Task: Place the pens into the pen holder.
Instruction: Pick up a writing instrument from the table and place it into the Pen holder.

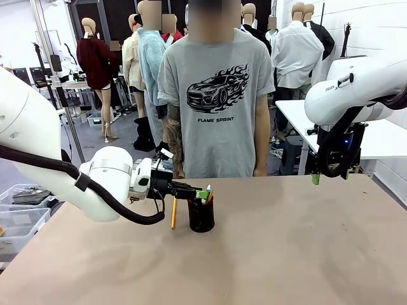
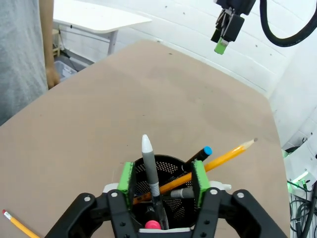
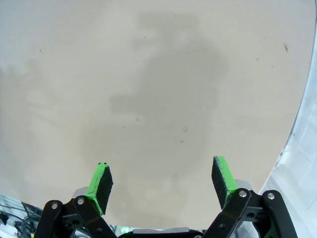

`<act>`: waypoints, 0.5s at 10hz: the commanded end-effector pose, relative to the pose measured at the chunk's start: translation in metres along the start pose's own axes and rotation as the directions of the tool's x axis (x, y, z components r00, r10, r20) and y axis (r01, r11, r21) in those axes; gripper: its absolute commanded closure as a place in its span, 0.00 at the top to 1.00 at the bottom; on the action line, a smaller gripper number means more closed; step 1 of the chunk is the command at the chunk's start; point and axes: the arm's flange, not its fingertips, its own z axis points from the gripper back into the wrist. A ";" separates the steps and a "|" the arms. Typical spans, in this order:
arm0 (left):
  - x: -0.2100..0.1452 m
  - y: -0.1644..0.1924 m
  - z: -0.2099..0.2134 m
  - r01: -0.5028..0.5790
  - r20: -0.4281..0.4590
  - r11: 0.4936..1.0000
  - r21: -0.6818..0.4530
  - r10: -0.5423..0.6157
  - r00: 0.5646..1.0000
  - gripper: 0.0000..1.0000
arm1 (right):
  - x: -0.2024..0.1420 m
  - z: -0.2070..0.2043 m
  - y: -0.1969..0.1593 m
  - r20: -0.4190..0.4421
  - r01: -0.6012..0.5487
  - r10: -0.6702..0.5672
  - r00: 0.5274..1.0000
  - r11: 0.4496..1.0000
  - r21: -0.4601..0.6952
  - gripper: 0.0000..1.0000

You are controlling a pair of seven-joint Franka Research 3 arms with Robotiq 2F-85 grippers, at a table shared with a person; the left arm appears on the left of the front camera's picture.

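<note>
Reaching the loose pencil [image 1: 173, 213] looks like work for your left gripper [image 2: 162, 173]. It hovers over the pen holder [image 1: 201, 216] with jaws parted, gripping nothing, and a grey-white pen [image 2: 149, 166] stands free between its pads [image 2: 128, 176]. The pencil lies on the table [image 1: 286, 254] just beside the holder, on the robot's left, its long axis running toward the person [image 1: 261, 140]. Your right gripper [image 3: 163, 173] hangs wide open, well apart. The shirt [image 1: 216, 146] reads "FLAME SPRINT"; the right arm [image 1: 356, 89] shows "FRA".
</note>
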 end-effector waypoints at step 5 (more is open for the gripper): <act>0.067 -0.029 0.059 0.082 0.188 0.996 0.037 -0.087 0.978 0.80 | 0.000 0.000 0.000 -0.006 0.000 0.000 1.000 1.000 0.000 1.00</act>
